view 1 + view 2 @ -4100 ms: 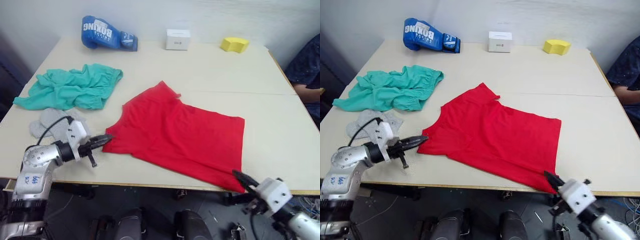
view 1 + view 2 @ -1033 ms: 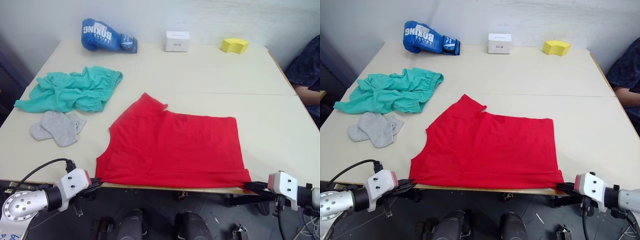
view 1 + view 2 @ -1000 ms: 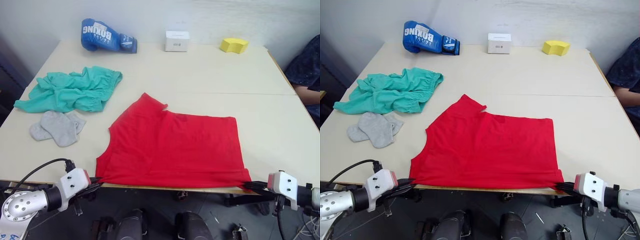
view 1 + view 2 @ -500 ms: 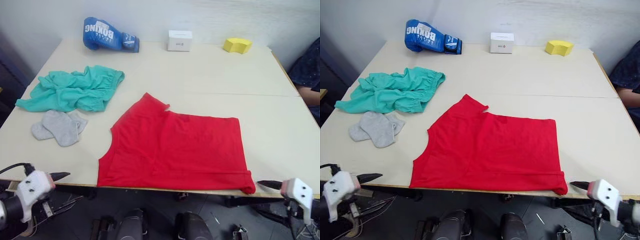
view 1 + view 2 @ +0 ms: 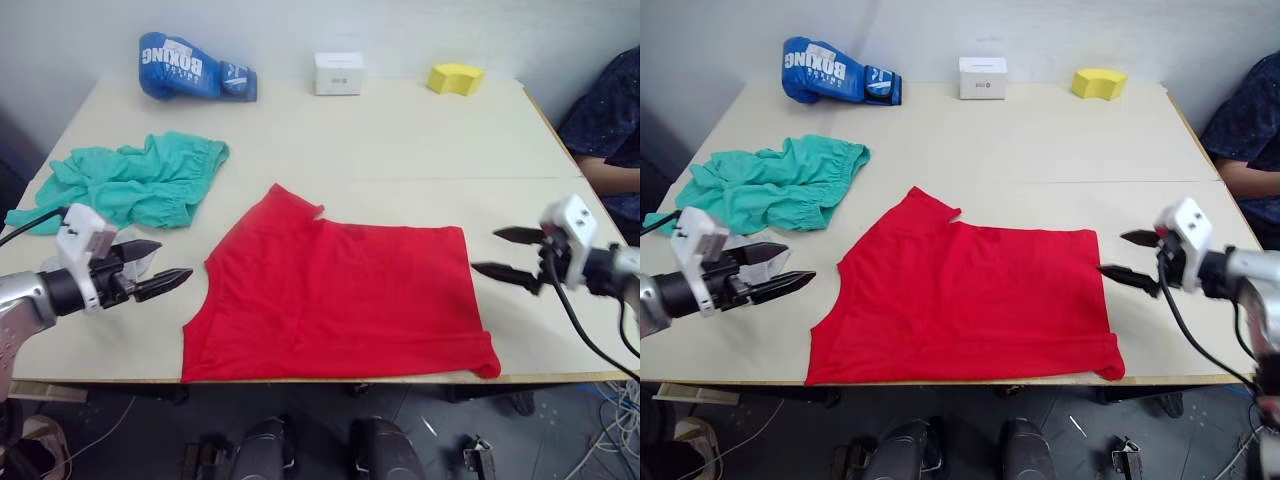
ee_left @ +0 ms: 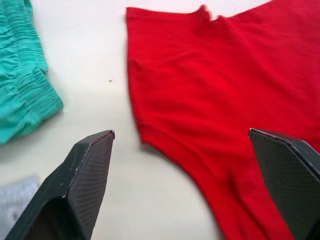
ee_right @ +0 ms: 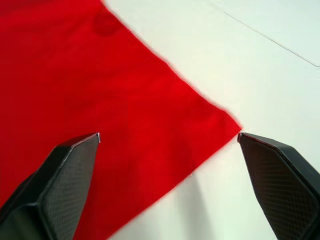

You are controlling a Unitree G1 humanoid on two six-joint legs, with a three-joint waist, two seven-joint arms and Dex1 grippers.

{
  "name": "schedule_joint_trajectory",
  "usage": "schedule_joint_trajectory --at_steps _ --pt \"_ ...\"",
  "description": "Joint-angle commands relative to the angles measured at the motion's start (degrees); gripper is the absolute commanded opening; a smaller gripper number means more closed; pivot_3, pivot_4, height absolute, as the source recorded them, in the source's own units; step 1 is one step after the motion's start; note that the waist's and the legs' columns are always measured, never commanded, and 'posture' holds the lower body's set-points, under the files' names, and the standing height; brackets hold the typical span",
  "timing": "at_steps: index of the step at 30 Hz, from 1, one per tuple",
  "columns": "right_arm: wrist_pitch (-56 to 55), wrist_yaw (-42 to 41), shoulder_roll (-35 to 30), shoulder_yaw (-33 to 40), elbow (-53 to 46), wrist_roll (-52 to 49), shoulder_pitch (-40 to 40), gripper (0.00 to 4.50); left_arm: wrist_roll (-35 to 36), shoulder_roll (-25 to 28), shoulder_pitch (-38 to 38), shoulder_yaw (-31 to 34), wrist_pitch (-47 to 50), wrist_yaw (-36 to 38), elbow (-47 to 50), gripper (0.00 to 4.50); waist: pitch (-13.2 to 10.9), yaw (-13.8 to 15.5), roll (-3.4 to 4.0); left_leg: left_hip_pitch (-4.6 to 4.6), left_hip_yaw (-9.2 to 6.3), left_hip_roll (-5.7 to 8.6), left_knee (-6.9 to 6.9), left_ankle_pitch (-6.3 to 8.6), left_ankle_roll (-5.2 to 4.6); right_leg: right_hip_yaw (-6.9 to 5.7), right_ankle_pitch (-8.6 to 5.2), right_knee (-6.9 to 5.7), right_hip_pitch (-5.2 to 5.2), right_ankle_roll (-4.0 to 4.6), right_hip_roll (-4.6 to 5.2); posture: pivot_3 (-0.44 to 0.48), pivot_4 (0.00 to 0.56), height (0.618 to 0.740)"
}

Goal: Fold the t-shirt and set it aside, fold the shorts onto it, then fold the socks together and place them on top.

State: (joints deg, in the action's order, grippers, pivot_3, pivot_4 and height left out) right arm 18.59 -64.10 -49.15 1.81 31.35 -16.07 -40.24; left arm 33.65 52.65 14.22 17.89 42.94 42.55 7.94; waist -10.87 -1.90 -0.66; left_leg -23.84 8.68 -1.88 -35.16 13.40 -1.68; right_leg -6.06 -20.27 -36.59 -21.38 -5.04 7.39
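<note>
- Head views: the t-shirt [image 5: 335, 295] lies spread flat, bright red, mid-bench [image 5: 420, 140], its lower hem at the right. The left end effector [image 5: 157, 265], fingers apart, hovers just off its left side; the right end effector [image 5: 507, 253], also apart, hovers beside its right edge. The blue glove [image 5: 190, 77] reads "BOXING".
- Left wrist view: the shorts [image 6: 22, 80], teal and wrinkled, lie apart from the red cloth.
- Right wrist view: a shirt corner lies between the spread fingers [image 7: 55, 175].

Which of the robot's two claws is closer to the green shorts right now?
The left. The left gripper hovers open just in front of the shorts, while the right gripper is open beside the red t-shirt's right edge.
</note>
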Motion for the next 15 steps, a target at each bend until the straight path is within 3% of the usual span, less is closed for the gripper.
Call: schedule_joint_trajectory --at_steps 1,7,10,14,15 --pt "-5.5 4.5 3.9 -4.0 17.0 7.9 -10.3 4.49 -3.5 -1.8 5.3 -5.0 -0.2 -2.0 -2.8 4.5 0.0 0.0 -0.04 -0.22 -0.02 -0.02 -0.09 -0.05 -0.01 -0.03 0.0 -0.31 -0.16 0.0 -0.06 0.0 0.15 0.74" --pt "-11.2 12.2 9.3 -6.1 36.2 14.9 -20.6 4.49 -7.4 -6.7 12.5 -9.1 -0.2 -5.5 -7.4 4.5 -0.1 0.3 -0.18 -0.42 -0.06 0.06 -0.33 -0.07 -0.08 -0.09 -0.04 -0.42 -0.24 -0.11 -0.07 0.0 0.15 0.74" --pt "-10.4 14.4 10.1 -4.7 39.8 15.5 -23.0 4.49 -6.5 -8.0 13.0 -8.6 2.3 -6.3 -5.7 4.5 -0.2 0.1 -0.24 -0.43 -0.05 0.09 -0.54 -0.1 -0.21 -0.05 0.07 -0.45 -0.13 -0.32 -0.01 0.0 0.15 0.74" --pt "-10.1 11.6 9.8 -4.4 41.7 16.5 -23.6 4.49 -7.5 -8.7 13.1 -8.9 2.7 -7.0 -5.1 4.5 -0.2 0.0 -0.28 -0.4 -0.06 0.07 -0.89 -0.18 -0.31 0.05 0.11 -0.52 -0.1 -0.39 0.05 0.0 0.15 0.74" --pt "-9.4 10.0 9.7 -4.4 41.9 16.6 -23.7 4.32 -7.7 -8.8 13.2 -9.0 2.8 -7.1 -5.1 4.5 -0.2 0.0 -0.28 -0.38 -0.06 0.07 -0.9 -0.25 -0.3 0.06 0.13 -0.61 -0.11 -0.4 0.06 0.0 0.15 0.74"
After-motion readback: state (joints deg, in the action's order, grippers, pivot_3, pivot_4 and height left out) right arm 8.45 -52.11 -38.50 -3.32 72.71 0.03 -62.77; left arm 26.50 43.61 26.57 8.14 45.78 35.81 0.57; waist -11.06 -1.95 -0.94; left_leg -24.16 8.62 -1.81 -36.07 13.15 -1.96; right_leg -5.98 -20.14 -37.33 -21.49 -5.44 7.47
